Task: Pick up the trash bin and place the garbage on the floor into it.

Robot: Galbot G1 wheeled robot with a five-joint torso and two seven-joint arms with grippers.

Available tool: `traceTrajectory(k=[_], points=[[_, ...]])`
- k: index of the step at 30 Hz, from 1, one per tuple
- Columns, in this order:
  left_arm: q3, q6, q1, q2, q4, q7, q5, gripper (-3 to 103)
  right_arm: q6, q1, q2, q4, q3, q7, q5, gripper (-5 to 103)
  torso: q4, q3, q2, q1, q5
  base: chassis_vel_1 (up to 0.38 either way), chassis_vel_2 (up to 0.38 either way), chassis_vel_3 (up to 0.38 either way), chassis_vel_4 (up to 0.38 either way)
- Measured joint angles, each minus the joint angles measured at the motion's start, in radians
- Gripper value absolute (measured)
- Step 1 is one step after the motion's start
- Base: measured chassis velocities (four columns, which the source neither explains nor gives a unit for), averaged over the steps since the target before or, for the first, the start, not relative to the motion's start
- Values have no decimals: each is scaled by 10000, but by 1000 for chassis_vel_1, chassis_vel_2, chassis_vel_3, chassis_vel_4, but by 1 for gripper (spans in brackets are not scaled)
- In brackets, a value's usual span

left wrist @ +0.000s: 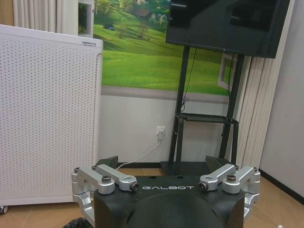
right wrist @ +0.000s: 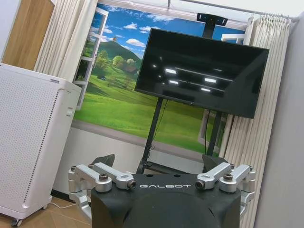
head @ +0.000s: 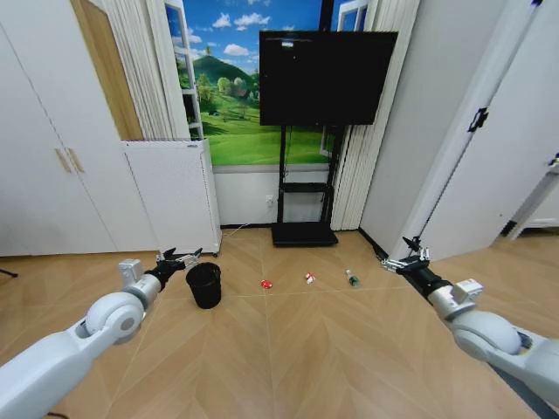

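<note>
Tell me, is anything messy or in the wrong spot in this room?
Yes. Three bits of litter lie loose on the wooden floor: a red wad, a red-and-white wrapper and a small bottle tipped on its side. The black trash bin stands upright just to their left.

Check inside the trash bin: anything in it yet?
Trash bin interior looks dark; contents can't be made out. Red wad, wrapper and bottle lie on the floor.
</note>
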Motion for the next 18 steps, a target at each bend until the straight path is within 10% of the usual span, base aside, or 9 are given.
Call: traceTrajectory(k=[18], points=[[0,0,0,0,0,0,0,100,0,0,0,0,0,0,0,100,0,0,0,0,0,0,0,0,0]])
